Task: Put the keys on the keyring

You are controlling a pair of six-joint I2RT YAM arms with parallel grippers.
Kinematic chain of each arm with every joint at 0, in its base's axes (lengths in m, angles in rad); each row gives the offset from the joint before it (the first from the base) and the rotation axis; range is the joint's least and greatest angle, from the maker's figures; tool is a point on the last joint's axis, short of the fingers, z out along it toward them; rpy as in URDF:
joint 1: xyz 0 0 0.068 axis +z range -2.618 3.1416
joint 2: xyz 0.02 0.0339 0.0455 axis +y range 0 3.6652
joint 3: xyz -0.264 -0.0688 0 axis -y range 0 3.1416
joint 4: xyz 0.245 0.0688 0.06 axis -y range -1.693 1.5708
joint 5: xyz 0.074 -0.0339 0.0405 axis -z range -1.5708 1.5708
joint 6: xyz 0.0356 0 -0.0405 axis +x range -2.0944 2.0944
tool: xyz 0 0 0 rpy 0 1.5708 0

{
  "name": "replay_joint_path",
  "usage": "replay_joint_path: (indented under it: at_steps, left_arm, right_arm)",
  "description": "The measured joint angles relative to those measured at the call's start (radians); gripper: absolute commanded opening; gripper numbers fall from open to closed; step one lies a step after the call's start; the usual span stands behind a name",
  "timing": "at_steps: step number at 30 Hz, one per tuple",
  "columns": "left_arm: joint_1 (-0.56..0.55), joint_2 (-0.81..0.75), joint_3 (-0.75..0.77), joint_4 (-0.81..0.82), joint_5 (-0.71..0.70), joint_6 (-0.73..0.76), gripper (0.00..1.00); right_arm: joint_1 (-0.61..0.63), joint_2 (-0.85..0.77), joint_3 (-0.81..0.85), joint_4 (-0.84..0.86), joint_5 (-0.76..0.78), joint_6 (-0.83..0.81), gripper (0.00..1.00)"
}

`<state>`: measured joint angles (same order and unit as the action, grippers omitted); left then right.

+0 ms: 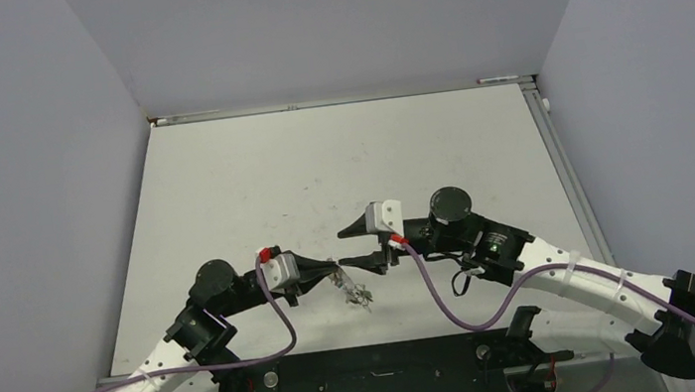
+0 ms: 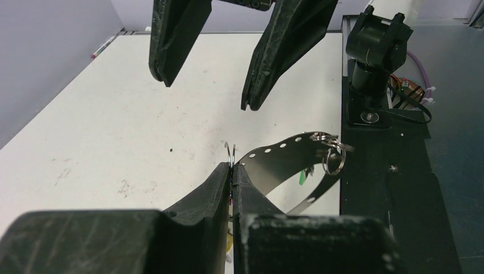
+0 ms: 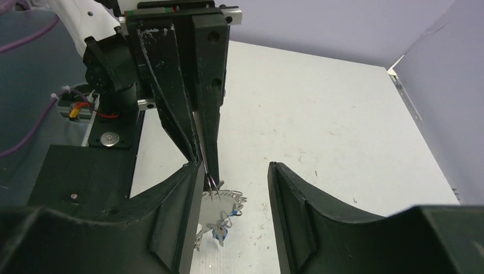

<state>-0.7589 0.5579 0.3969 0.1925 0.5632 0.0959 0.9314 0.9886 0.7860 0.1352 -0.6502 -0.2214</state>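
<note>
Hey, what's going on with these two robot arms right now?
The left gripper is shut on the keyring, a metal loop held out over the table, with a cluster of keys hanging beneath it. The right gripper faces it at close range, jaws open and holding nothing.

Soft, even overhead light keeps my table (image 1: pixel 223 191) bright with only faint shadows, while both wrist views turn dark and slightly blurred along their bottom edges.
</note>
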Motion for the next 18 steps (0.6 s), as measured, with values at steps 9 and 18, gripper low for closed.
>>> replay_joint_path:
  at_steps: [9,18]
  left_arm:
    - [-0.003,0.008,0.000,-0.056,-0.007,0.035,0.00]
    - [-0.008,0.010,0.003,-0.078,-0.009,0.047,0.00]
  right_arm:
    - [0.120,0.117,0.179,-0.321,0.160,-0.181,0.42]
    - [0.122,0.125,0.198,-0.431,0.254,-0.253,0.38]
